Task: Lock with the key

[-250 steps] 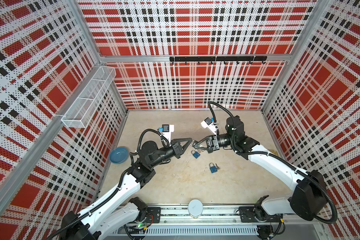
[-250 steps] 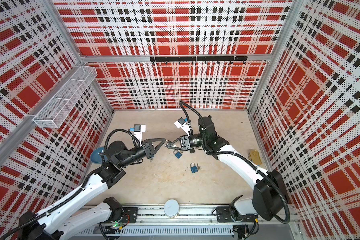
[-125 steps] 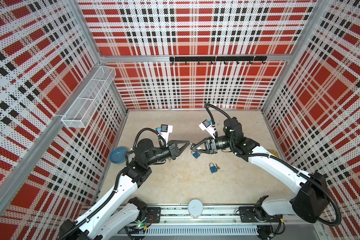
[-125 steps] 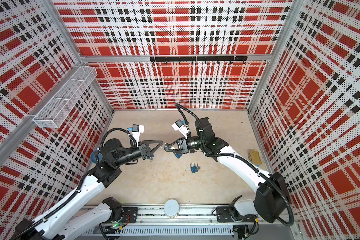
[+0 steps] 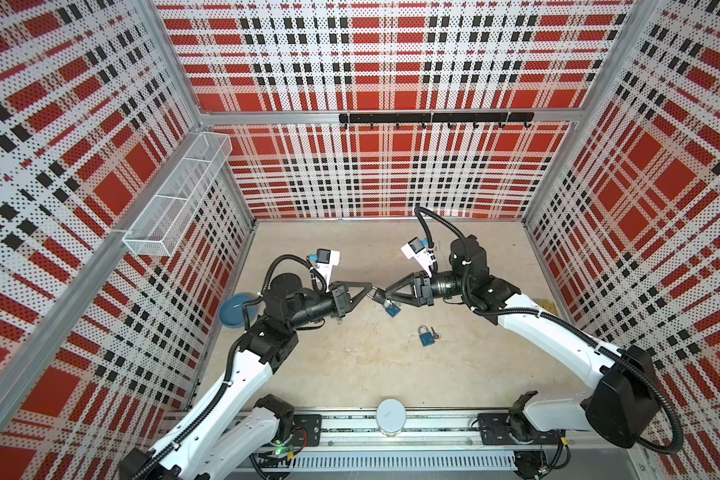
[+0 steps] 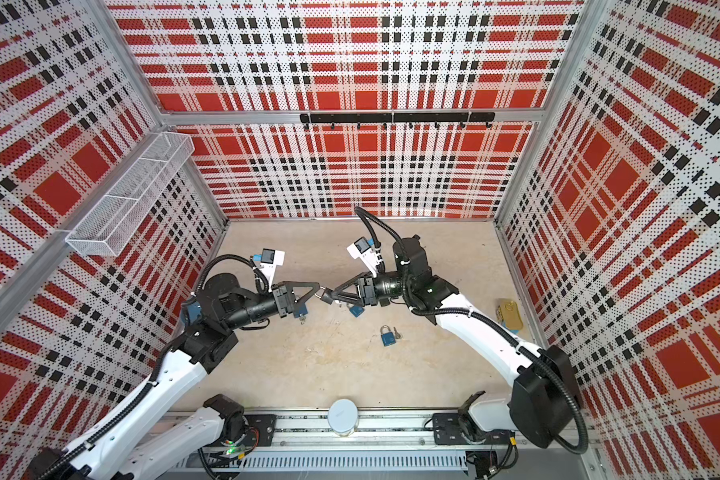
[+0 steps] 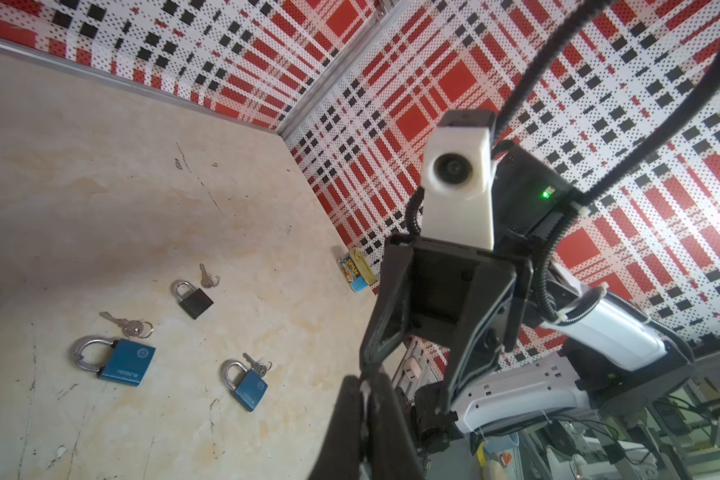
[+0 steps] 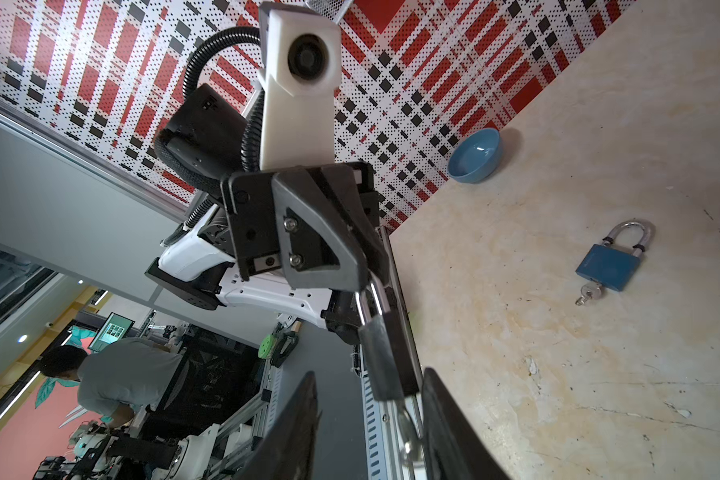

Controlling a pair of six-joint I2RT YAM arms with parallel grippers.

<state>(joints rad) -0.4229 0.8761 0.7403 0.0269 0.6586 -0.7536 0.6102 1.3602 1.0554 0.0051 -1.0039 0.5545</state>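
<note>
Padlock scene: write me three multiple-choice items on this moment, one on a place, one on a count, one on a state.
1. Where is the blue bowl?
A. at the foot of the wall on the robot's left
B. at the middle of the table
C. against the back wall

2. How many padlocks lie on the table in the left wrist view?
A. one
B. three
C. five

3. What is the left gripper doing?
A. standing open above the table
B. shut on the shackle of a dark padlock held in the air
C. shut on a key lying on the table

Key:
1 A: both top views show it at that wall's foot.
2 B: two blue and one black.
3 B: the right wrist view shows the shackle pinched, the body clear of the table.
</note>
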